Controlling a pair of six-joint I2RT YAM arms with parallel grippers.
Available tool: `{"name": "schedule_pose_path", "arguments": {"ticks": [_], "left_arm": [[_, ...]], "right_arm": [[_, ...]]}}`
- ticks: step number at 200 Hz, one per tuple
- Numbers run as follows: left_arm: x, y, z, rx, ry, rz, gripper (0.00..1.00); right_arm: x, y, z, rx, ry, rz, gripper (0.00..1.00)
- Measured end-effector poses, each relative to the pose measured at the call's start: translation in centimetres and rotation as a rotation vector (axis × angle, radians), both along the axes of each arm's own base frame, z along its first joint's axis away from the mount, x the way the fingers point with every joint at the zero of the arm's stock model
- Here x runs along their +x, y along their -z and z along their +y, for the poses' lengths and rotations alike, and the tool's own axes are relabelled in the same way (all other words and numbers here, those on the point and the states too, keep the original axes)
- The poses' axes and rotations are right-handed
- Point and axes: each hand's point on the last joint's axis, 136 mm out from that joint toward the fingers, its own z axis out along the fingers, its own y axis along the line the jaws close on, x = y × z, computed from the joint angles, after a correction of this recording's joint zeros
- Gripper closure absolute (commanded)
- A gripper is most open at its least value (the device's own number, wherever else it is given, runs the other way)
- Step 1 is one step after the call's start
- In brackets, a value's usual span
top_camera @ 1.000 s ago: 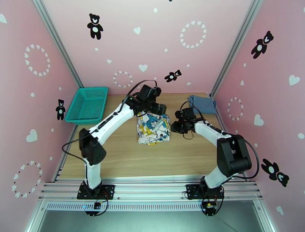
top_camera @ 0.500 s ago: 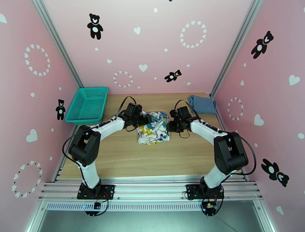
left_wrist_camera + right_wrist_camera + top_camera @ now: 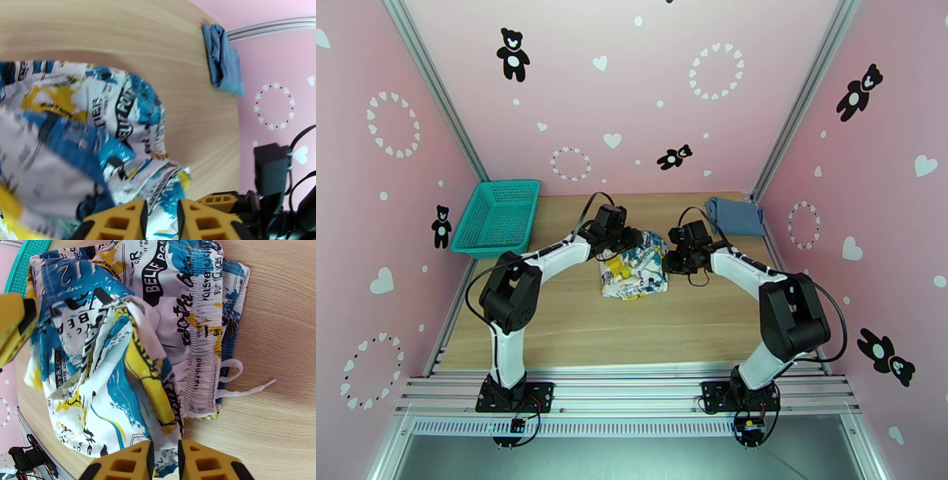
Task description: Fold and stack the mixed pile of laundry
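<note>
Change: left gripper [image 3: 162, 209] has dropped onto the printed cloth [image 3: 636, 272] at table [image 3: 577, 324] centre, jaws narrowed to a pinch on its far-left edge. The right gripper [image 3: 164, 453] pinches the right edge (both holds set, fold likely next). The blue tank top [image 3: 735, 215] sits in the far-right corner.

The top external camera looks steeply down over the whole table [image 3: 577, 324]. Both wrist cameras face it at close range; all views share the printed cloth [image 3: 634, 271].

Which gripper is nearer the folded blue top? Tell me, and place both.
Right. The right gripper is at the printed cloth's right edge, in front of and left of the blue top; the left gripper is at the cloth's far left corner, farther off.
</note>
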Motion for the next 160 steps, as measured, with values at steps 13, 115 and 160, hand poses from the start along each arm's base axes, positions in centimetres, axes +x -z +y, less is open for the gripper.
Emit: {"name": "schedule_pose_path", "arguments": {"ticks": [13,115,160], "left_arm": [[0.6,-0.5,-0.4,-0.023,-0.013,-0.005,0.76],[0.7,-1.4,9.3,0.035,-0.181,-0.007,0.67],[-2.3,0.0,16.7,0.136,-0.285,0.013,0.66]], "right_arm": [[0.0,-0.1,0.0,-0.001,0.002,-0.003,0.76],[-1.4,-6.5,10.0,-0.081,-0.372,-0.301,0.3],[0.3,-4.5,15.2,-0.227,-0.493,-0.339,0.4]]}}
